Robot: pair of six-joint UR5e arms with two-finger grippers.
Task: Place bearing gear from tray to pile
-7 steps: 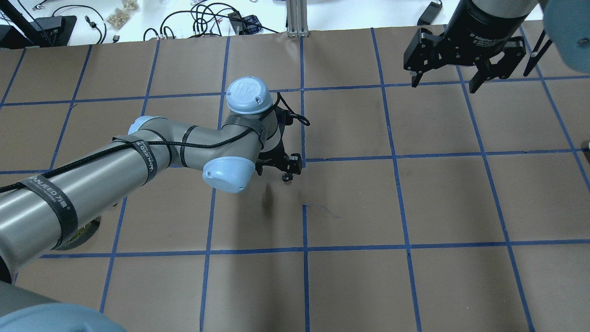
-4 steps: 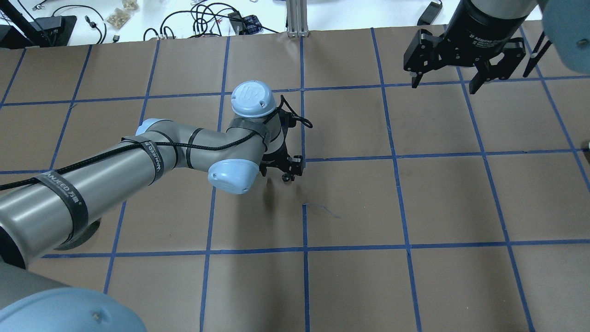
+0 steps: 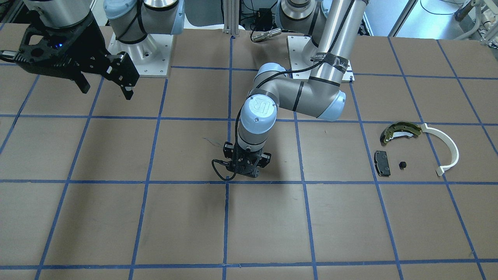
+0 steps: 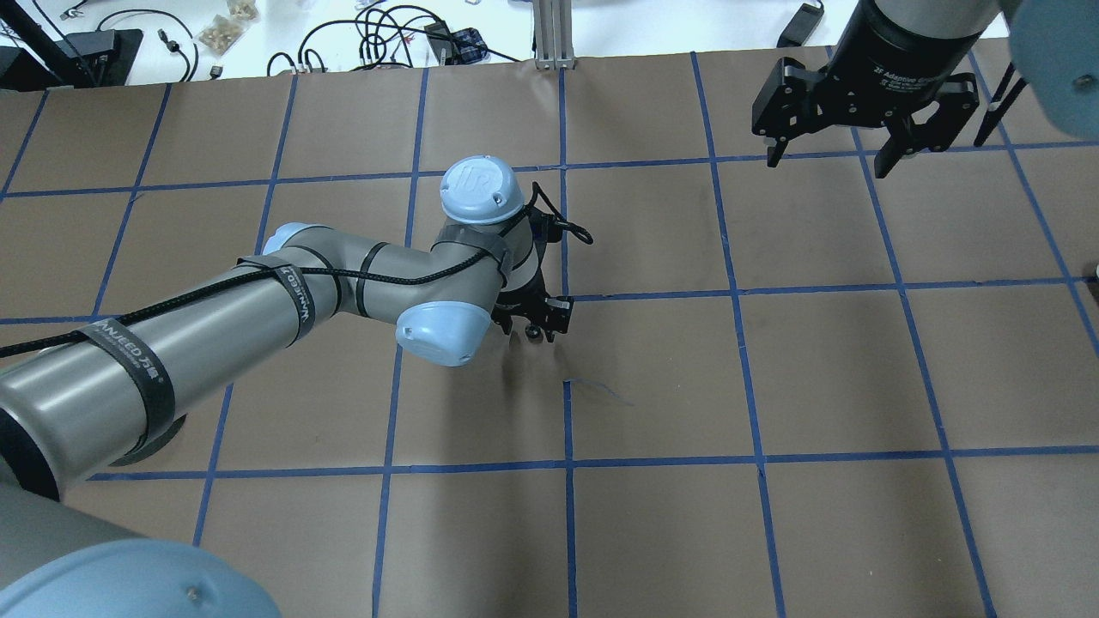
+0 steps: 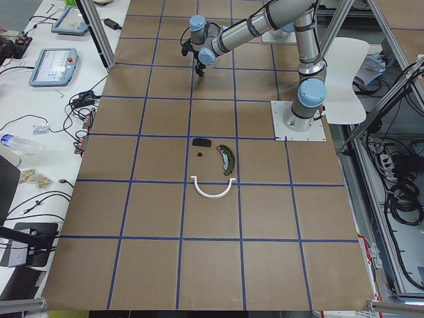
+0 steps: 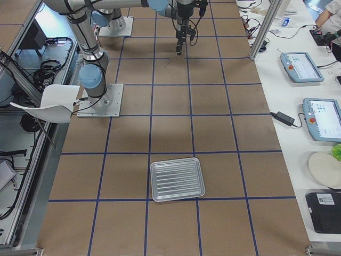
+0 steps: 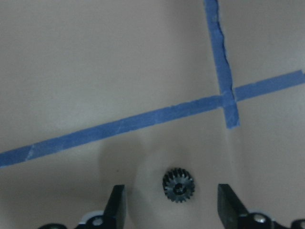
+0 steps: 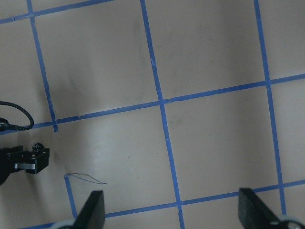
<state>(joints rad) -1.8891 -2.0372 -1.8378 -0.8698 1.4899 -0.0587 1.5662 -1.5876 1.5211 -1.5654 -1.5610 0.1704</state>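
Observation:
A tiny black toothed bearing gear shows in the left wrist view between the two fingers of my left gripper. The jaws stand wide open and neither finger touches the gear. This gripper points down over the table's middle. The pile lies far off on the robot's left: an olive-yellow shoe, a white arc strip, a black pad, and another small black roundish part. The metal tray looks bare. My right gripper hangs open and empty, high at the far right.
The table is brown paper with a blue tape grid. Cables and small items lie beyond its far edge. The right wrist view shows the left gripper's body low at its left edge.
My left arm's wrist and gripper have shifted slightly to the right over the table's middle. The right gripper has hardly moved.

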